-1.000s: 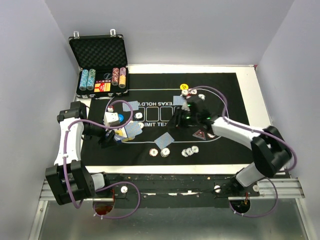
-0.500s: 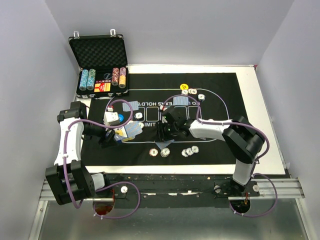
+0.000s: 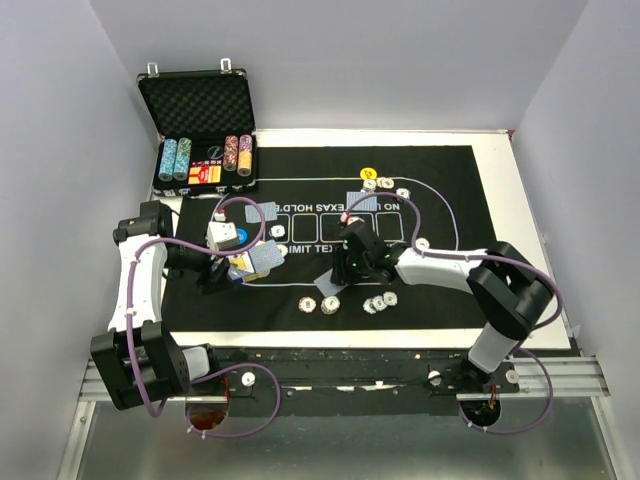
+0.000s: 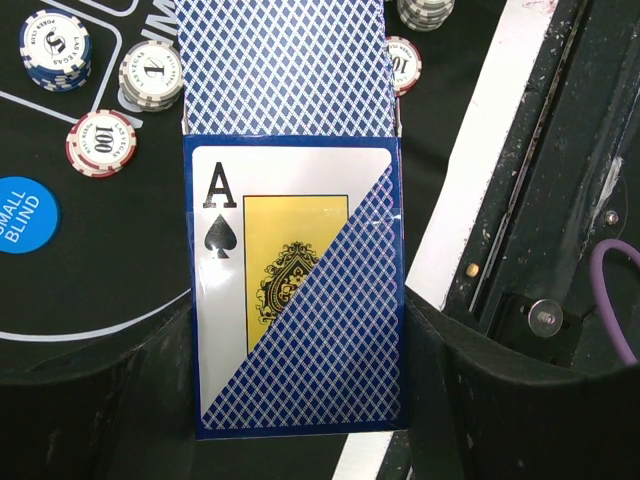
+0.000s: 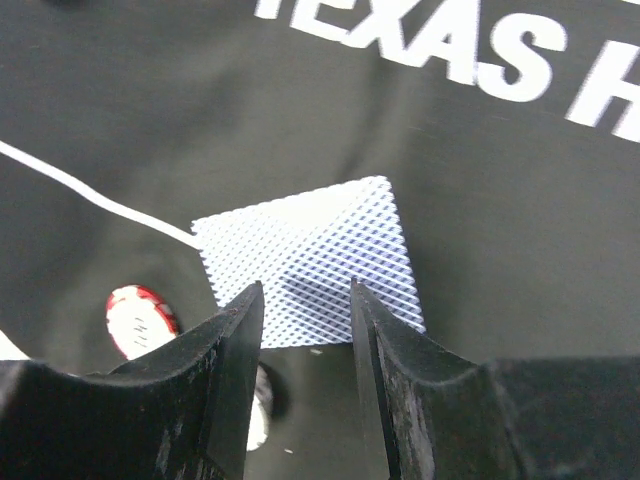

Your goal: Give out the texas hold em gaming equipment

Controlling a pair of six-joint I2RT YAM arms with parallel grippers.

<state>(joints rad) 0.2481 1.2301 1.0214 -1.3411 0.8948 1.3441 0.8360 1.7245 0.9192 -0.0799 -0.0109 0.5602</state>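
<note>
Clamping a glossy, lattice-printed rectangular card box.

The card box bears a large "A" above a black spade. On the mat a blue button reads "SMALL BLIND". A red-edged chip reads "100", a grey chip "1" and a blue chip "5". White lettering across the mat's middle shows "TEXAS H" and "LIMIT TEX".
</note>
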